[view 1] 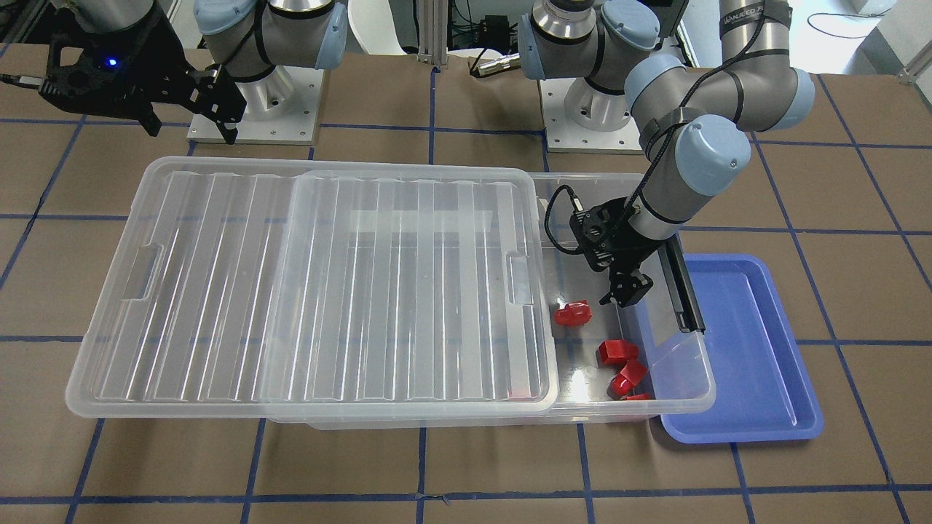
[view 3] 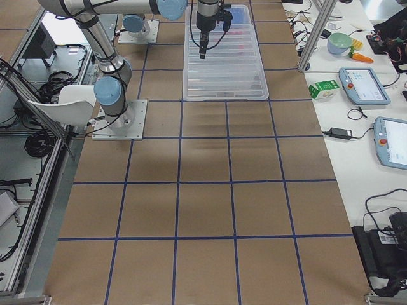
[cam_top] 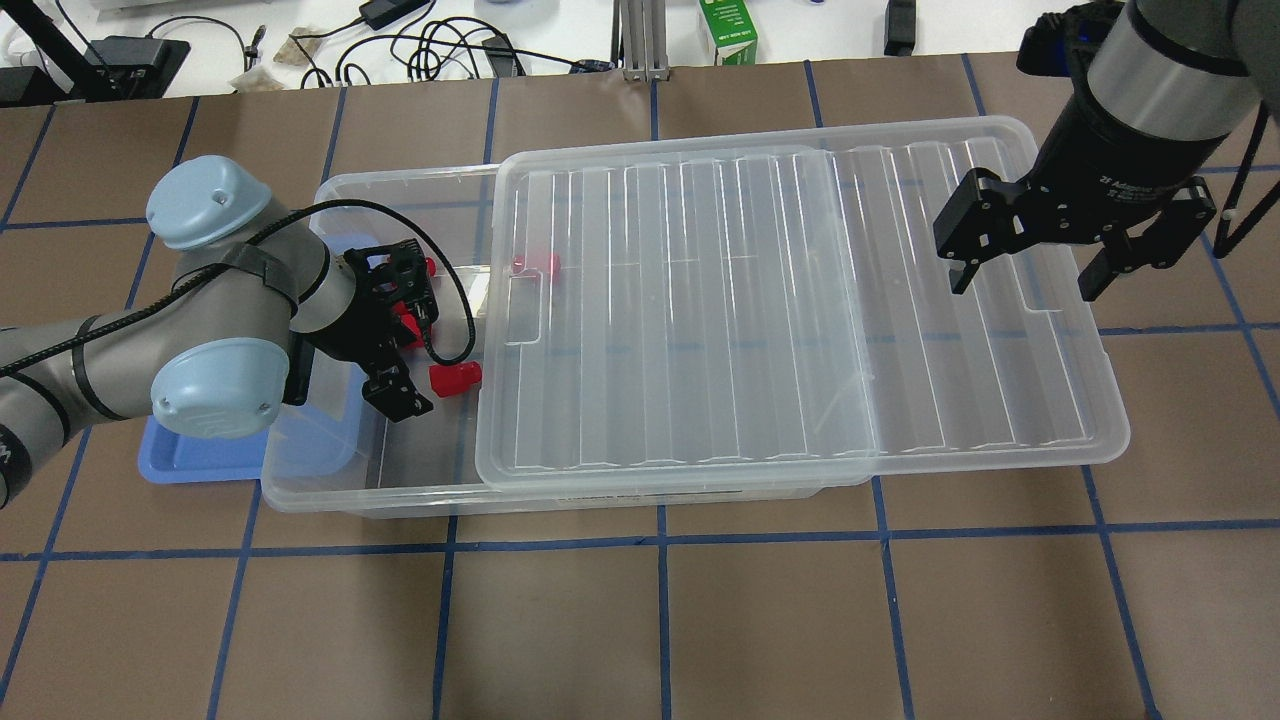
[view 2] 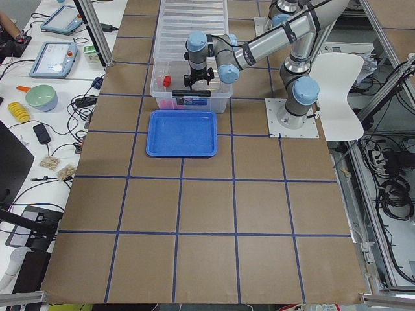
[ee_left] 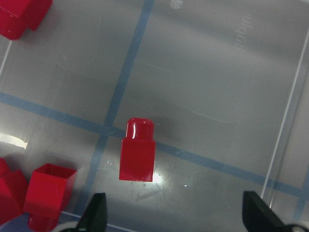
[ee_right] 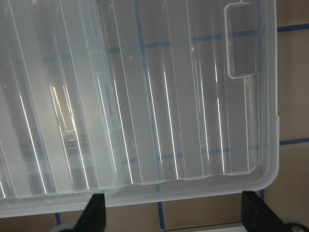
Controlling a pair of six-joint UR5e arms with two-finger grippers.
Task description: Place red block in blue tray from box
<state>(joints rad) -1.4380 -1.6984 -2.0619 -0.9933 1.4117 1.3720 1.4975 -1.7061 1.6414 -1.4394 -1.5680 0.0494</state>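
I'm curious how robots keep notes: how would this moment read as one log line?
left pincer: open, in box above red block | right pincer: open, over lid | blue tray: no block

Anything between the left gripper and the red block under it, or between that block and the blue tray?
Nothing visible blocks the grasp: the lid is slid aside, and the open left gripper hangs over the red block. Toward the blue tray, the end wall of the box stands between.

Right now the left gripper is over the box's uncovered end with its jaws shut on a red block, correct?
No. The left gripper is over the box at its uncovered end, but its jaws are open; the left wrist view shows the red block lying loose.
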